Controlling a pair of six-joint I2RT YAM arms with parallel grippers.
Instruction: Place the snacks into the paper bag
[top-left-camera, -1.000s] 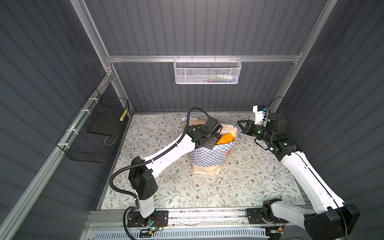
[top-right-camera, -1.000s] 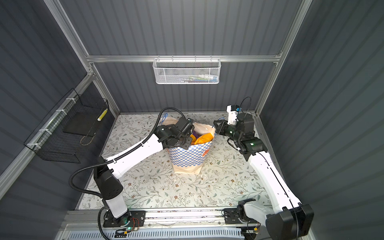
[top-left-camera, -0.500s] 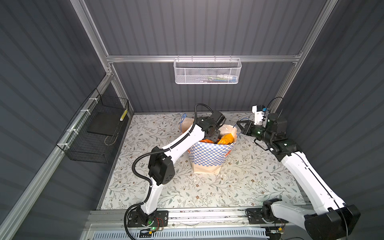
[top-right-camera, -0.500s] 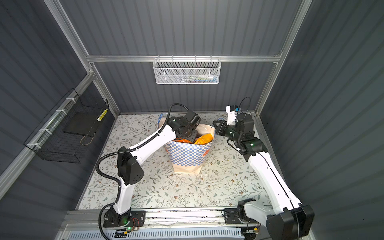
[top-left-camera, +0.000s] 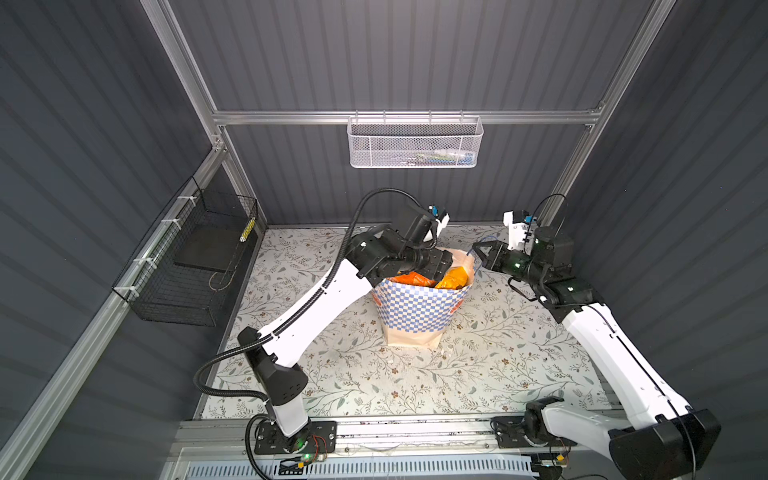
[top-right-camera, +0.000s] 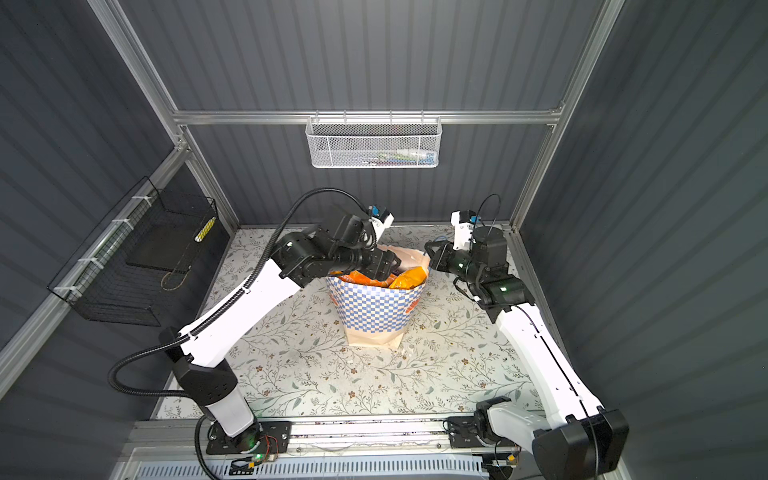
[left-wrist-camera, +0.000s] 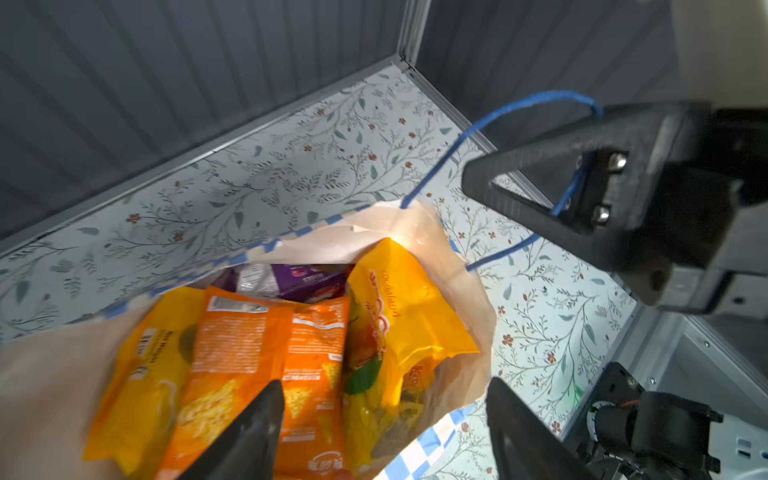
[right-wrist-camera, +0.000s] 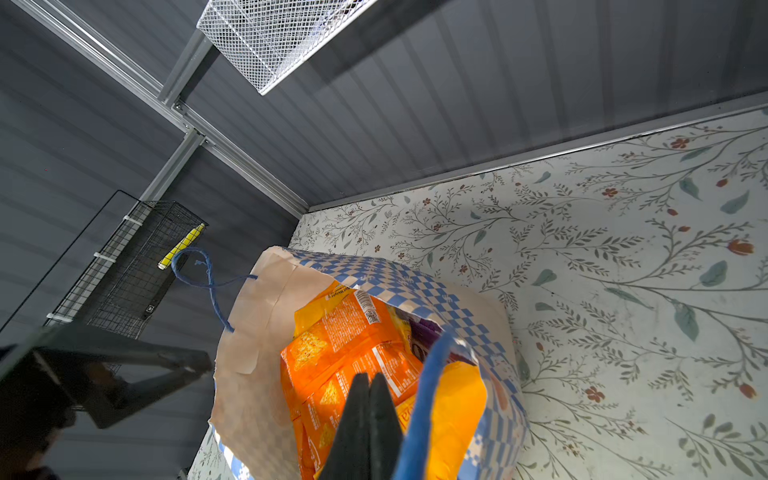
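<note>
Bag (top-left-camera: 417, 309) stands on the table (top-left-camera: 498, 353), stuffed with orange, yellow and purple snacks (left-wrist-camera: 249, 353). Left gripper (left-wrist-camera: 384, 390) hangs over its mouth, jaws wide apart, nothing in them. Right gripper (right-wrist-camera: 369, 380) sits at the rim, jaws together, blue handle (left-wrist-camera: 519, 104) running right past them, can't tell if pinched.

Lab cell: corrugated walls (top-left-camera: 415, 54), aluminium frame (top-left-camera: 291, 117)

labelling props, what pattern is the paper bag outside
Blue-and-white checks; paper bag clearest in a top view.
</note>
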